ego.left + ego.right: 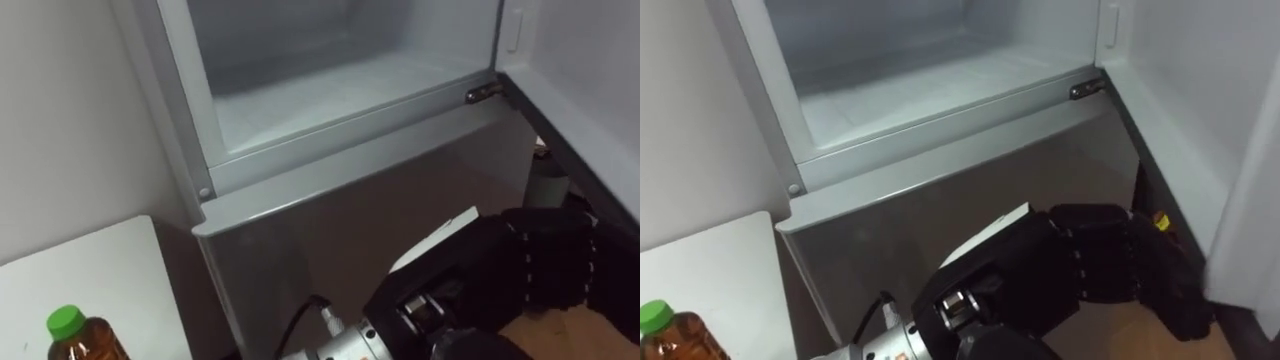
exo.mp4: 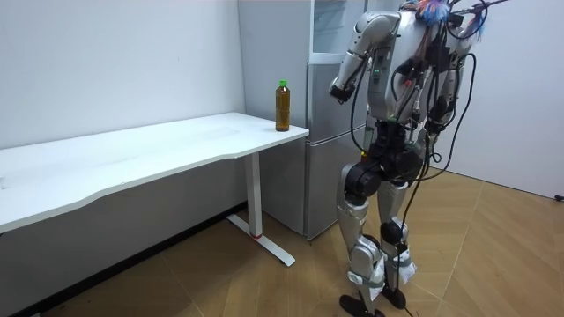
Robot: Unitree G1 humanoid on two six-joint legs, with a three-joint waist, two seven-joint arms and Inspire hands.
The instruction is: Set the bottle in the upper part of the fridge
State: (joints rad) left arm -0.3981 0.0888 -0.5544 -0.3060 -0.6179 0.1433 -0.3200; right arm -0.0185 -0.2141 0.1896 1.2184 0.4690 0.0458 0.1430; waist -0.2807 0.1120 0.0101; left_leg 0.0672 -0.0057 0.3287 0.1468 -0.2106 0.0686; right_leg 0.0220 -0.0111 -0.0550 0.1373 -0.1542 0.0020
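The bottle (image 1: 75,340) holds brown liquid under a green cap and stands upright at the corner of the white table (image 1: 90,270), low on my left. In the room view the bottle (image 2: 282,106) is at the table end nearest the fridge. The upper fridge compartment (image 1: 330,90) is open in front of me, and its pale inside holds nothing. My left hand (image 1: 520,270), black, comes in from the lower left and hangs in front of the shut lower fridge door (image 1: 380,200). Its fingers are relaxed and hold nothing. It is well right of the bottle.
The open upper door (image 1: 590,90) stands at my right, close to the hand. A white wall lies left of the fridge. I stand on a wooden floor facing the fridge, with the long table (image 2: 176,145) stretching away on my left.
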